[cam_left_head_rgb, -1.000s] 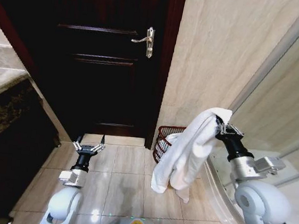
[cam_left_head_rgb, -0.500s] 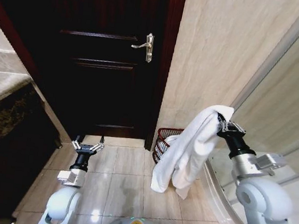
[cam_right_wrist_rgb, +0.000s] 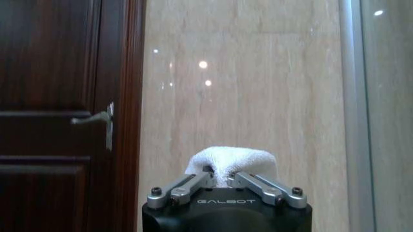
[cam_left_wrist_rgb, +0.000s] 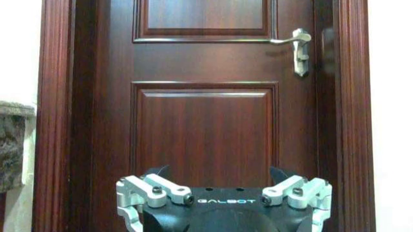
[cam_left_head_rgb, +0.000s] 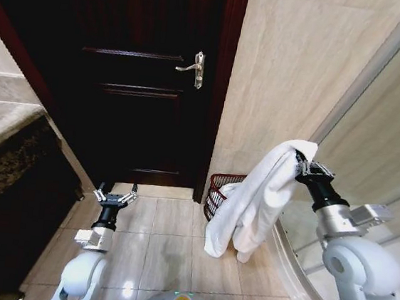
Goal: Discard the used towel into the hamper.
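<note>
Arms: glossy white rounded shells, black forearm cylinders
Fingers [cam_left_wrist_rgb: 164, 189]: silver metal links, black screws
Marking: "GALBOT" on black wrist housing

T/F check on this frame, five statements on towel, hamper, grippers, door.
1. The right gripper is shut on the white towel. True.
2. The towel already lies inside the hamper. False: it hangs from the right gripper, in front of the hamper.
3. The left gripper holds a second towel. False: it is open and holds nothing, low over the floor tiles.
4. The hamper stands on the floor by the wall, right of the door. True.
5. The door stands wide open. False: it is closed, its handle level.
</note>
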`<state>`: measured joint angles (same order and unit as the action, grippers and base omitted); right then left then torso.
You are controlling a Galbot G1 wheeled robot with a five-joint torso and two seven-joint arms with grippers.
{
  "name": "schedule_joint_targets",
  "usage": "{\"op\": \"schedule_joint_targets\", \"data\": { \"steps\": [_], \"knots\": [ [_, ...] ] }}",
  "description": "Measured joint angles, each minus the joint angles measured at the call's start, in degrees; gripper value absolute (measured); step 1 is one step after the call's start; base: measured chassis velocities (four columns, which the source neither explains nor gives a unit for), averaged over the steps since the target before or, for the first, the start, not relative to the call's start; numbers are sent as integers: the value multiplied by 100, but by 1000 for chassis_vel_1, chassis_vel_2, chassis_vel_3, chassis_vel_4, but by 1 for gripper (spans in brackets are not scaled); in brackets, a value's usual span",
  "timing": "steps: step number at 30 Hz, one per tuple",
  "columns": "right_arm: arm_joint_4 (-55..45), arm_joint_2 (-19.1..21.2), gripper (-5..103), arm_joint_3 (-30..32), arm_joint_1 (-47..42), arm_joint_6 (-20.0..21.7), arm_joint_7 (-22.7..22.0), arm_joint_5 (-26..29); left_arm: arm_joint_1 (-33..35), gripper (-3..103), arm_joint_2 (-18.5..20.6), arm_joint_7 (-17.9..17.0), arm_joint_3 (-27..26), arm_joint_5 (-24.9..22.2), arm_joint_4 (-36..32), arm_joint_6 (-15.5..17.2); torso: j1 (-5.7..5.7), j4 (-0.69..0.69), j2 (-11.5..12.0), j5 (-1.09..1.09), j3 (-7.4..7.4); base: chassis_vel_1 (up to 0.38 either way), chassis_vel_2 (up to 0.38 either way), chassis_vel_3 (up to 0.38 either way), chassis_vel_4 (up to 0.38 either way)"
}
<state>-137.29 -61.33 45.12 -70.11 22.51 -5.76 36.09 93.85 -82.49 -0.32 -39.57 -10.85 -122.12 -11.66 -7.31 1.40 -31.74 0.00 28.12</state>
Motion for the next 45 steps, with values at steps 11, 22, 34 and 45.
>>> {"op": "schedule_joint_targets", "data": {
  "steps": [11, 22, 34, 45],
  "knots": [
    [195, 437, 3, -24, 1020, 310, -221, 645, 58, 100, -175, 53, 21, 23, 122, -73, -104, 0, -258, -1, 155, 0, 0, 0, 0],
    [704, 823, 3, -386, 2348, 625, -430, 1430, 113, 100, -48, 32, 76, -179, 328, -299, -215, 0, -513, -1, 301, 0, 0, 0, 0],
    [1200, 1421, 3, -543, 3237, 654, -383, 1941, 293, 100, -126, -19, -53, -150, 357, -612, -343, 0, -810, 0, 468, 0, 0, 0, 0],
    [1759, 1782, 3, -987, 3817, 538, -257, 2232, 389, 100, -336, -11, -71, 95, 33, -655, -477, 0, -1106, 1, 630, 0, 0, 0, 0]
  ]
}}
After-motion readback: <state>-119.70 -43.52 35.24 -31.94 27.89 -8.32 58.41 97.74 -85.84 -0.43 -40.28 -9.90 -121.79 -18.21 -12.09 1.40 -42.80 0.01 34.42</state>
